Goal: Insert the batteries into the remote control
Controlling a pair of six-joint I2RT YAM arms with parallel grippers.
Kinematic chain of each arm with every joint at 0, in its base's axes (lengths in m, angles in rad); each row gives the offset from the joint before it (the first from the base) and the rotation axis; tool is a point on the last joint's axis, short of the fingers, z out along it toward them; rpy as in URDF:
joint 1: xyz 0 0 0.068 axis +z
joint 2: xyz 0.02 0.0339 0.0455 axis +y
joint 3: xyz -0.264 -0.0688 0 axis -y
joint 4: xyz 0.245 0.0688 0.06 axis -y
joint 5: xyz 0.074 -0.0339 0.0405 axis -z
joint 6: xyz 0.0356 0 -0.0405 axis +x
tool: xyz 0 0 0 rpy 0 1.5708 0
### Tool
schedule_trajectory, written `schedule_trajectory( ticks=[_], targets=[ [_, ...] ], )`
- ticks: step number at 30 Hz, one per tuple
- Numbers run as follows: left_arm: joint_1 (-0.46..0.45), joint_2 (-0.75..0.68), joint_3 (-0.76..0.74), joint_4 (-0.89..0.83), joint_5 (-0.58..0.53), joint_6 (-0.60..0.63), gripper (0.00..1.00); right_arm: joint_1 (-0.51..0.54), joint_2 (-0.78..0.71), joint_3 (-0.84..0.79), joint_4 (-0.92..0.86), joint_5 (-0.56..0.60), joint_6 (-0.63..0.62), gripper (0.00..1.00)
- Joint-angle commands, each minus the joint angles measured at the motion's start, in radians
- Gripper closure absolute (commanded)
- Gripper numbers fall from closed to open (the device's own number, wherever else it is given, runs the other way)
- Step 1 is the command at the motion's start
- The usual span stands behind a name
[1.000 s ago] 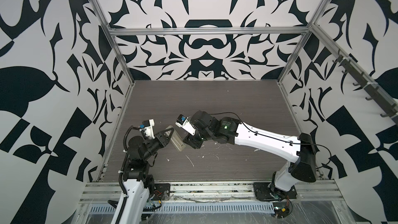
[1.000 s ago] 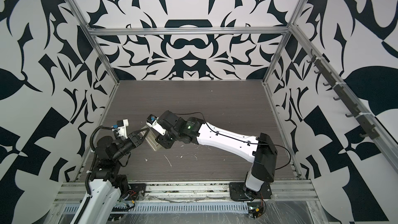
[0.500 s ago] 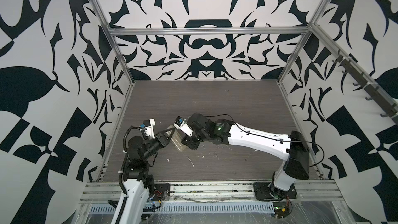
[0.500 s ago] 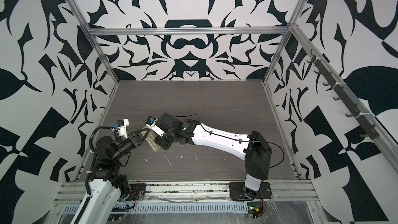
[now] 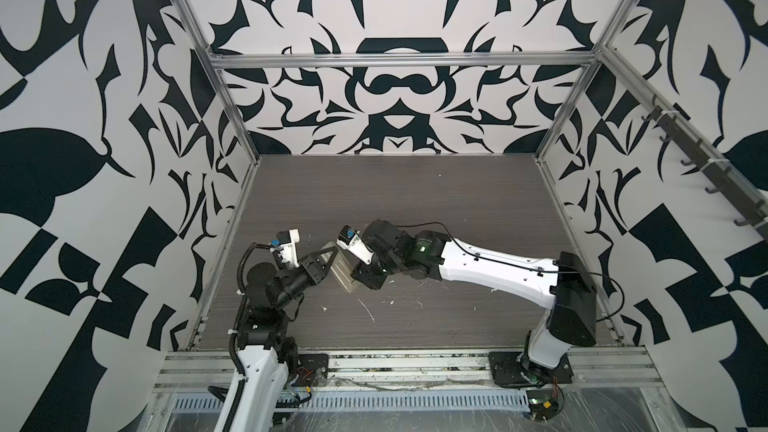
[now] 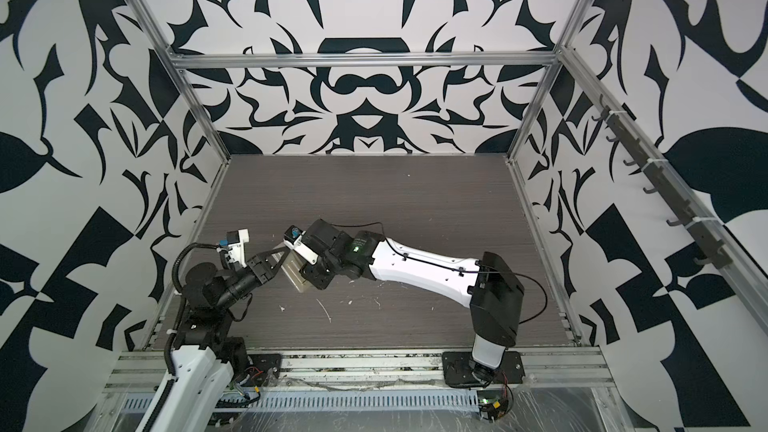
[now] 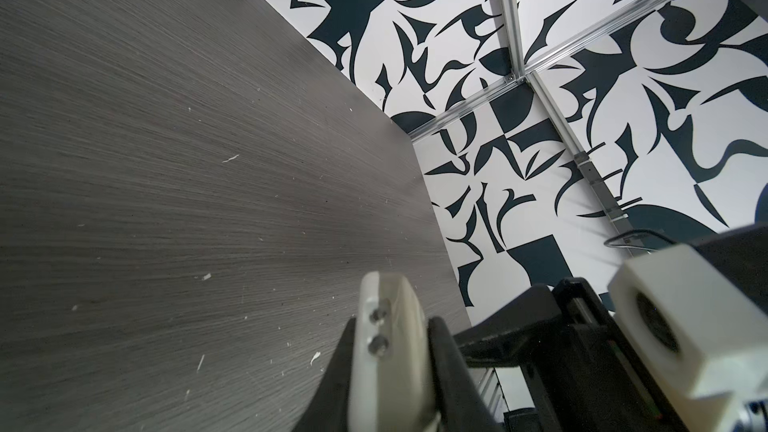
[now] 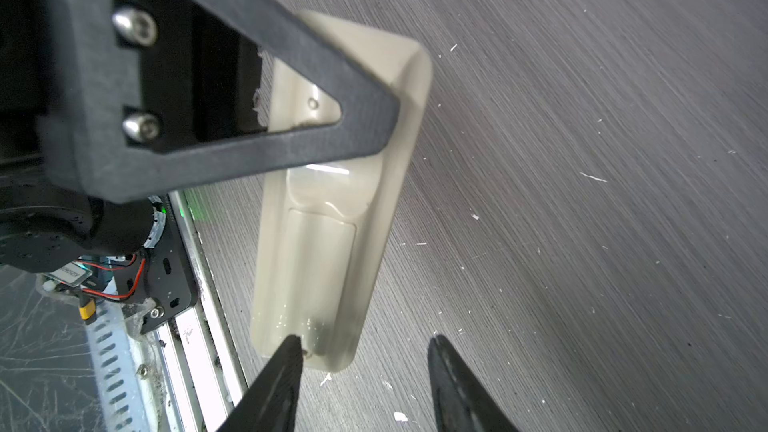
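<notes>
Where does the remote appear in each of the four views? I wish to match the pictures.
Top view: remote low, left of centre, at the tip of the left claw.
Top view: same place, slightly further left.
Left wrist: seen end-on, clamped between the claw's fingers.
Right wrist: seen lengthwise, plain back showing.
Shared landmark: the left claw gripping the remote, visible in all four.

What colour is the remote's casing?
The remote is cream, off-white; shows best in the right wrist view.
</notes>
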Motion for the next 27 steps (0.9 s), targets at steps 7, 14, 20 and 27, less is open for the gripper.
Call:
schedule_trajectory(
  ticks=[7,14,20,27],
  targets=[
    [-0.002,-0.008,0.011,0.047,0.016,-0.009,1.0,-0.006,0.011,0.006,0.029,-0.013,0.016,0.48],
    [-0.002,-0.007,0.013,0.053,0.019,-0.01,1.0,-0.008,0.033,0.014,0.028,-0.016,0.019,0.49],
    [-0.002,-0.009,0.009,0.051,0.017,-0.015,1.0,-0.01,0.054,0.015,0.035,-0.015,0.02,0.5],
    [-0.001,-0.011,0.009,0.05,0.016,-0.013,1.0,-0.013,0.06,0.024,0.035,-0.023,0.021,0.5]
  ],
)
